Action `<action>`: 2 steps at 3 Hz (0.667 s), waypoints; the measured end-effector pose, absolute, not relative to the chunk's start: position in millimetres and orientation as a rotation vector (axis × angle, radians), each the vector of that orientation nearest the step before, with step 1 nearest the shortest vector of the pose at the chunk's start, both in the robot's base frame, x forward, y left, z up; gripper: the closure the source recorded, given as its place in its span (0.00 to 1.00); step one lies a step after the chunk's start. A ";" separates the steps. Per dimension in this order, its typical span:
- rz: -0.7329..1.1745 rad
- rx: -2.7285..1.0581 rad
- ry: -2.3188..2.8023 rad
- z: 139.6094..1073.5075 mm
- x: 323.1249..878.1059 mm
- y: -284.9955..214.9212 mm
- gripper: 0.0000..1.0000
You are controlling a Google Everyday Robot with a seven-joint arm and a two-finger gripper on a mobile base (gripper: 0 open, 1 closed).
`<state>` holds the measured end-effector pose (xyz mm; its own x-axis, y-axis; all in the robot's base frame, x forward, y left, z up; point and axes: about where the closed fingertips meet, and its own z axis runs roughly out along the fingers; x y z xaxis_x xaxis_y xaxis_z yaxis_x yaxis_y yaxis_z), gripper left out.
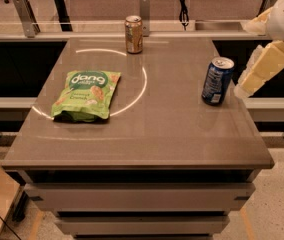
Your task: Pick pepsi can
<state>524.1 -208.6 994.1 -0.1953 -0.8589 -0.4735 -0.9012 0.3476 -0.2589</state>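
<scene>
The pepsi can is dark blue with a silver top and stands upright near the right edge of the grey table. My gripper hangs at the right side of the view, pale yellow fingers pointing down and left, just right of the can and apart from it. It holds nothing that I can see.
A tan-gold can stands at the table's far edge. A green snack bag lies flat on the left part. A bright ring of light curves across the tabletop. A rail with posts runs behind the table.
</scene>
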 end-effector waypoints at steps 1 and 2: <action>0.103 -1.530 2.072 993.5 524.0 -208.3 0.00; 0.132 -1.482 2.046 989.7 532.8 -209.1 0.00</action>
<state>532.8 -209.1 989.7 -0.1947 -0.8317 -0.5199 -0.8917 0.3709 -0.2595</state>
